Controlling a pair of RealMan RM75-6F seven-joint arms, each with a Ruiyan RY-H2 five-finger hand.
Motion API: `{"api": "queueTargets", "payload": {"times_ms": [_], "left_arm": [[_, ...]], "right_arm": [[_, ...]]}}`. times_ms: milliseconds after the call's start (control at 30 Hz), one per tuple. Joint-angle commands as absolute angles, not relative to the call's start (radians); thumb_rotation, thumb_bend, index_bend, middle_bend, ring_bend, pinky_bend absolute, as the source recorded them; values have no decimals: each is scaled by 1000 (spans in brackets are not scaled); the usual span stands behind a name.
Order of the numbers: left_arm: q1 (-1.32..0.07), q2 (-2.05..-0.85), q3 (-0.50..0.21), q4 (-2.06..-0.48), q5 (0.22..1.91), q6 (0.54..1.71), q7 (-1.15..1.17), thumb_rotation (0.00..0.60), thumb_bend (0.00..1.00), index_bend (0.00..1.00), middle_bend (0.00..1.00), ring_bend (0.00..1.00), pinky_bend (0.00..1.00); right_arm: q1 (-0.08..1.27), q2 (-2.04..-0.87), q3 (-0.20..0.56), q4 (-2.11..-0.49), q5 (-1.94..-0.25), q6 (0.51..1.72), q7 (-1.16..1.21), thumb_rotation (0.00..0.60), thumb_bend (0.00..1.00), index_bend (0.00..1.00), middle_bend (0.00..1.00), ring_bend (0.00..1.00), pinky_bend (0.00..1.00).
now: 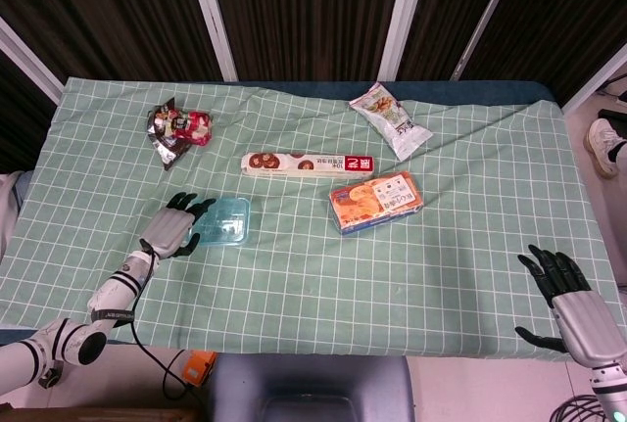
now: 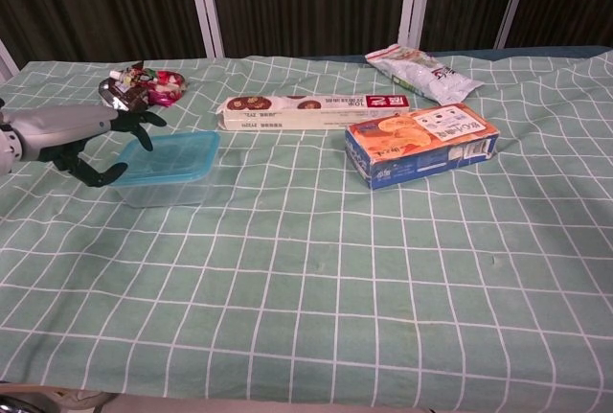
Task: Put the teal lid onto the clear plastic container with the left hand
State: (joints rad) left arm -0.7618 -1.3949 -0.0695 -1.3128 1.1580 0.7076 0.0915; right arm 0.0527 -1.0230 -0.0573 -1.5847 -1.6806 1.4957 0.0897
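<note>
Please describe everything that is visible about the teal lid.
The teal lid is a rounded rectangle of translucent plastic with a faint grid pattern. It lies flat on the clear plastic container, on the green checked cloth, in front of the long biscuit box. The left hand is at its left edge, fingers spread; whether they touch it is unclear.
</note>
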Motion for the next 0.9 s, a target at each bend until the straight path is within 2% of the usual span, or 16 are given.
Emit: {"api": "queueTargets", "payload": {"times_ms": [33,133,200,333,433,533,600,733,800,900], "left_arm": [[-763,-1396,-68,-1311,1157,704,93,600,562,0,253,33,0],[-758,-1392,-76,-1316,1174,737,95,600,563,0,247,35,0],[-747,-1383,-92,-1332,1205,798,89,600,562,0,192,26,0],[-711,-1341,-119,-1391,1284,942,57,600,560,0,9,0,0],[-658,-1278,-105,-1475,1362,1064,55,600,553,0,0,0,0],[-565,-1208,-42,-1572,1459,1200,45,600,531,0,0,0,0],[-483,-1173,29,-1612,1540,1299,33,600,509,0,0,0,0],[-316,-1171,158,-1600,1653,1477,52,600,449,0,0,0,0],[-236,-1196,193,-1570,1659,1542,69,600,422,0,0,0,0],[-175,-1225,200,-1534,1632,1572,86,600,395,0,0,0,0]], "right_arm": [[53,-1023,-57,-1586,-1680,1494,88,600,186,0,34,0,0],[53,-1023,-56,-1586,-1678,1494,88,600,185,0,34,0,0],[53,-1023,-56,-1586,-1677,1495,89,600,185,0,34,0,0],[51,-1022,-56,-1586,-1679,1499,93,600,186,0,34,0,0],[49,-1021,-56,-1583,-1680,1504,97,600,186,0,34,0,0],[49,-1023,-56,-1582,-1679,1502,91,600,186,0,34,0,0],[50,-1027,-55,-1584,-1676,1497,80,600,186,0,34,0,0],[53,-1038,-54,-1590,-1668,1482,44,600,186,0,36,0,0],[56,-1047,-52,-1594,-1660,1472,20,600,186,0,38,0,0],[57,-1059,-46,-1600,-1650,1465,-13,600,185,0,40,0,0]]}}
